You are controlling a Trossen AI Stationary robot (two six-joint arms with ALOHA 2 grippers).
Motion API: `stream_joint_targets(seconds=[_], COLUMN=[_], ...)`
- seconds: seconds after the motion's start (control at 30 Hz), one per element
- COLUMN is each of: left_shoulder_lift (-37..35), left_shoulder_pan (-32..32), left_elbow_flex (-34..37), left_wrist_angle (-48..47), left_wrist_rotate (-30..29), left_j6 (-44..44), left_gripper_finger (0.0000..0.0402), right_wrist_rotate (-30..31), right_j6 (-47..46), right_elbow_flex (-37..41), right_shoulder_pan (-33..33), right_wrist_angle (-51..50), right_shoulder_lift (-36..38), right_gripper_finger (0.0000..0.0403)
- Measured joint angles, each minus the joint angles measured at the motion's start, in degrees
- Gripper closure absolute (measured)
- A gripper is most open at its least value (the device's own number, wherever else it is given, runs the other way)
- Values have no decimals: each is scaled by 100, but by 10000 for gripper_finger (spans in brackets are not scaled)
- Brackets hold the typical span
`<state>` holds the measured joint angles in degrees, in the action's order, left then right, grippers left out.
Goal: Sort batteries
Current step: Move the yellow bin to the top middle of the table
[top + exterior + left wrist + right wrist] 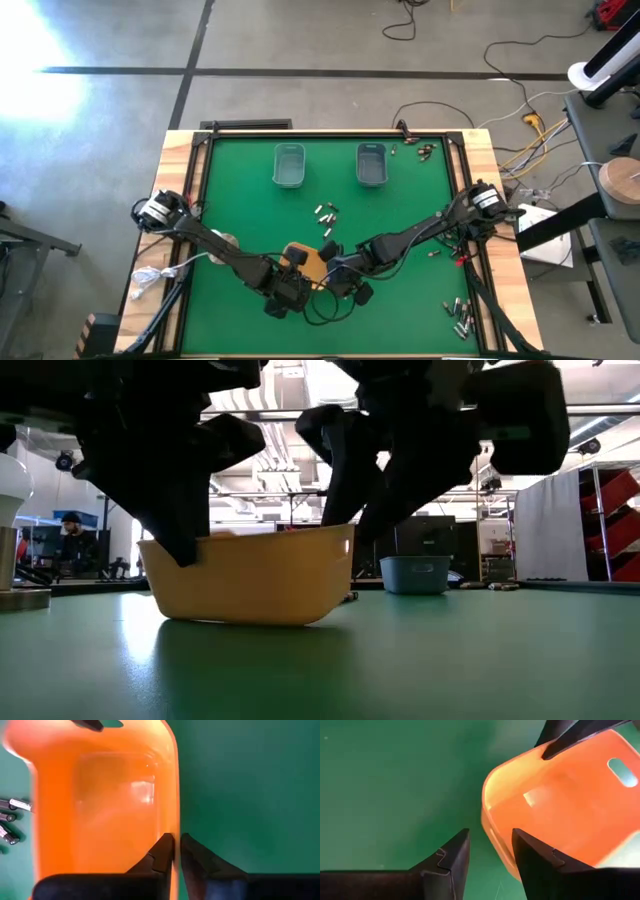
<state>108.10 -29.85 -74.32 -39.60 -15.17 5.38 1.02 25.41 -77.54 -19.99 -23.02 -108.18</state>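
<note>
An empty orange tray (308, 262) stands near the table's near edge, between both grippers. My left gripper (176, 840) is shut on one of its long walls. My right gripper (490, 840) is open at the tray's opposite corner (492, 827), one finger over the green mat and one over the tray; I cannot tell whether it touches. Small silvery batteries lie loose mid-table (325, 212), by the tray (12, 805), near the far right corner (425, 150) and at the near right (458, 315). My left gripper pinches the orange tray's side wall (176, 822) at its rim, one finger (161, 851) inside the tray and one (196, 854) outside. The fingers come down from above. In the low view the tray (250, 575) sits about level, its bottom at the table's surface.
Two grey-blue trays (289, 165) (371, 165) stand side by side toward the far edge. A white ball on a round base (12, 490) stands at the table's left. Red and black clips with wires (460, 258) lie at the right edge.
</note>
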Motion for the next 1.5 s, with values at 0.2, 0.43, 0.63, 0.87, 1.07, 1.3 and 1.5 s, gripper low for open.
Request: stream_joint_targets(seconds=[0.2, 0.43, 0.63, 0.87, 1.07, 1.3, 1.5], left_shoulder_lift=[-59, -331, -1204, -2613, -3438, -3618, -3917], left_shoulder_pan=[2, -25, -230, -953, -1675, -2002, -1963], left_elbow_flex=[6, 12, 28, 297, 1334, 2945, 3637], left_wrist_angle=[-8, -332, -1019, -841, 418, 3352, 4330], left_wrist_rotate=[-127, -25, -84, -1916, -3405, -4156, -4191], left_j6=[3, 451, 1234, 1846, 2170, 1129, 571], left_gripper_finger=[331, 309, 312, 321, 322, 322, 322], right_wrist_rotate=[-4, 55, 50, 953, 1481, 1973, 1010], right_j6=[-35, -84, -310, -867, -1115, -930, -831], right_elbow_flex=[-2, -9, -7, -258, -297, -494, -1025], right_shoulder_pan=[23, 72, 53, 237, 1071, 2161, 2826], right_wrist_angle=[68, 131, 68, -196, -348, -592, -1160], right_shoulder_lift=[-139, -594, -420, 375, 865, 582, -54], right_gripper_finger=[287, 343, 390, 394, 394, 394, 394])
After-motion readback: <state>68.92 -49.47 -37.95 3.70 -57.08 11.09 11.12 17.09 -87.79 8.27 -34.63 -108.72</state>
